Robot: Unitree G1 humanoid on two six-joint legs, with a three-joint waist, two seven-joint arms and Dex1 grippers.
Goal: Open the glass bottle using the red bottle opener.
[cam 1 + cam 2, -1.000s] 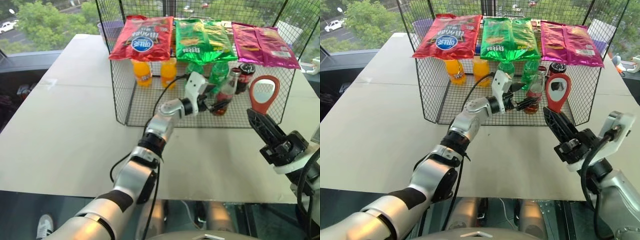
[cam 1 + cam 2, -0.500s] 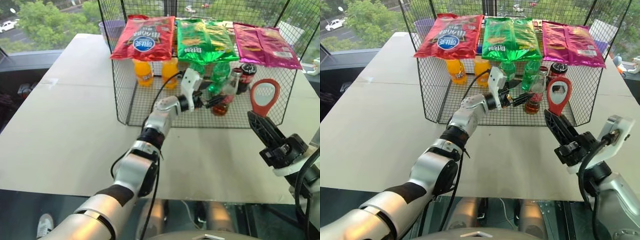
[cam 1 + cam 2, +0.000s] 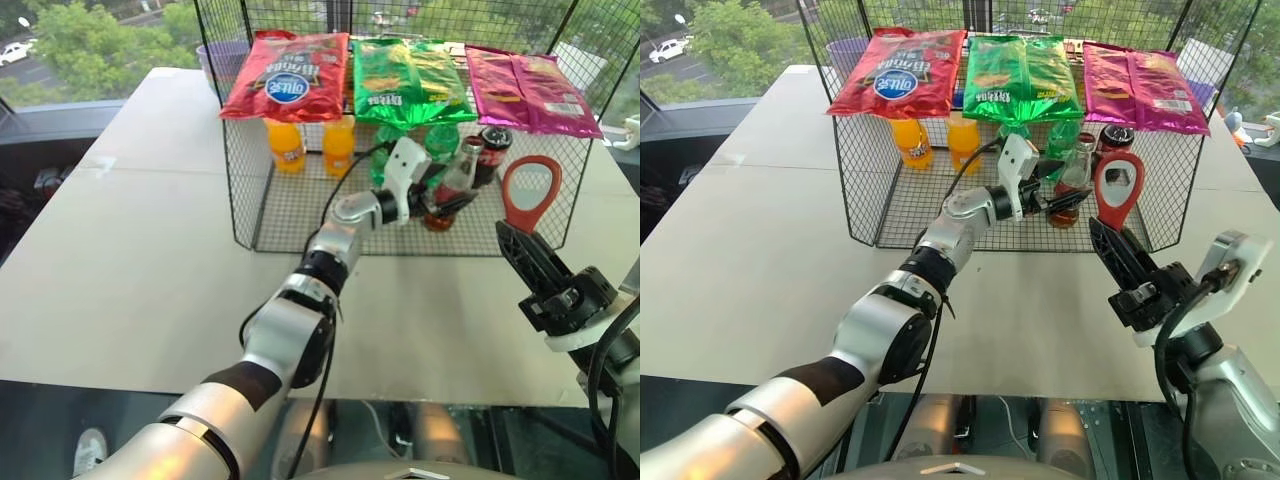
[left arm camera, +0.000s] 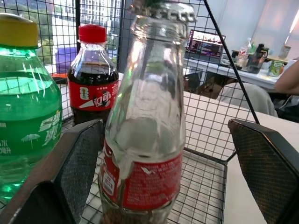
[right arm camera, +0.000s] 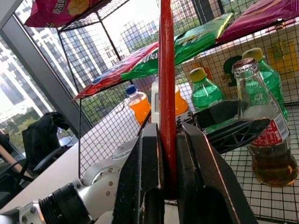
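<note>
Glass bottle (image 3: 451, 190) is standing in the wire basket (image 3: 300, 215), capped, while the left gripper (image 3: 440, 203) is reaching around it. The left wrist view is showing wide fingers (image 4: 81, 163) flanking it, not gripping. The right gripper (image 5: 169, 154) is clamping the red opener (image 5: 167, 84), waiting unused.

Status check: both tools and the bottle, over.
Left tool open around glass bottle, cap on. Right tool shut on red bottle opener. Green bottle close beside.

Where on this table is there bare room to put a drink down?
Free: the white table left of the wire rack, and the strip in front of it. The rack's floor is bare below the orange bottles. Crowded: around the glass bottle, green bottles and cola bottle.
</note>
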